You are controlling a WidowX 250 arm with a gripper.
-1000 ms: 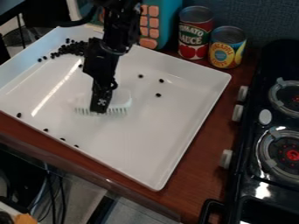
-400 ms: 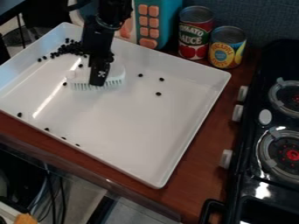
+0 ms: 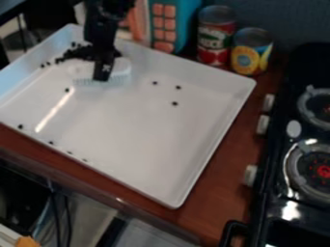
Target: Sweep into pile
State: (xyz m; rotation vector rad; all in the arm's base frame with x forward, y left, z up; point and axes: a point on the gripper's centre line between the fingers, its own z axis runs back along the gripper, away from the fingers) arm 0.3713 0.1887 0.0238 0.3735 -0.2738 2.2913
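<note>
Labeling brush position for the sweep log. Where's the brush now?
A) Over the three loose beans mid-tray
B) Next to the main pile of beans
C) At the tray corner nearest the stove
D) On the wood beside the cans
B: the brush is in the tray, right next to the dark main pile, with the hand over it.
</note>
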